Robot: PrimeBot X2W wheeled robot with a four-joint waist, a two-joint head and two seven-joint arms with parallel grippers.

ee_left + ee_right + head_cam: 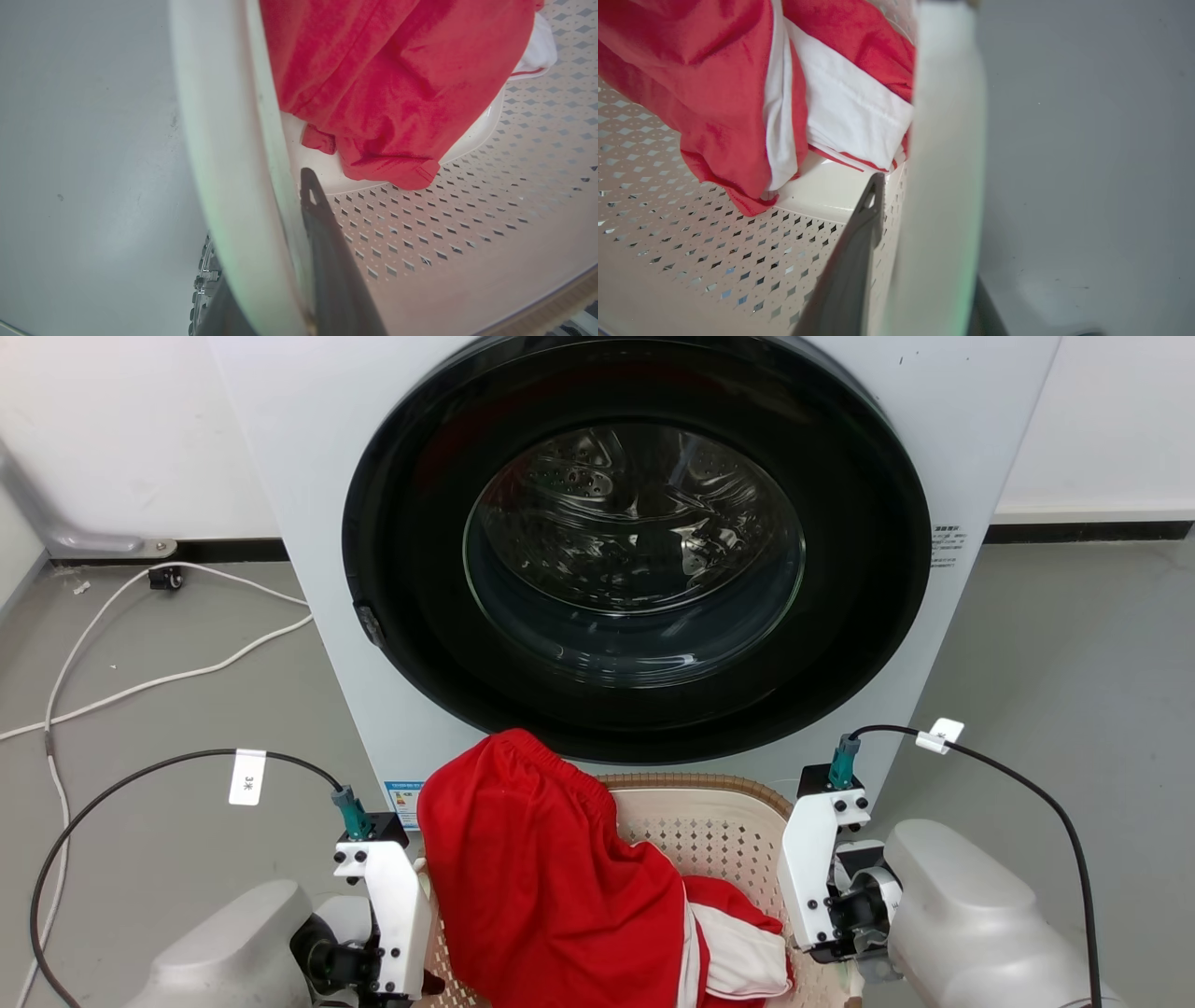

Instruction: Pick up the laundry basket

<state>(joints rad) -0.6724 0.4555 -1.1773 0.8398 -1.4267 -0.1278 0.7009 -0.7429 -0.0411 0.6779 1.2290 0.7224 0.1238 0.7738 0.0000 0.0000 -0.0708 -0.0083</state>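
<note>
Between the two grippers, at the foot of the washer (308,523), sits the laundry basket (719,831), with a red garment (541,887) draped into it. The left gripper (397,943) has its jaws closed over the basket's side rim, one finger (327,261) inside and one outside. The right gripper (822,896) straddles the opposite rim in the same way, but whether it clamps cannot be told.

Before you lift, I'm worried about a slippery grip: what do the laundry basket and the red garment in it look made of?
The laundry basket looks like moulded cream plastic, smooth with regular diamond perforations; its brown rim seems woven-look plastic, possibly wicker. The red garment looks like soft matte fabric, creasing and draping over the rim.
</note>
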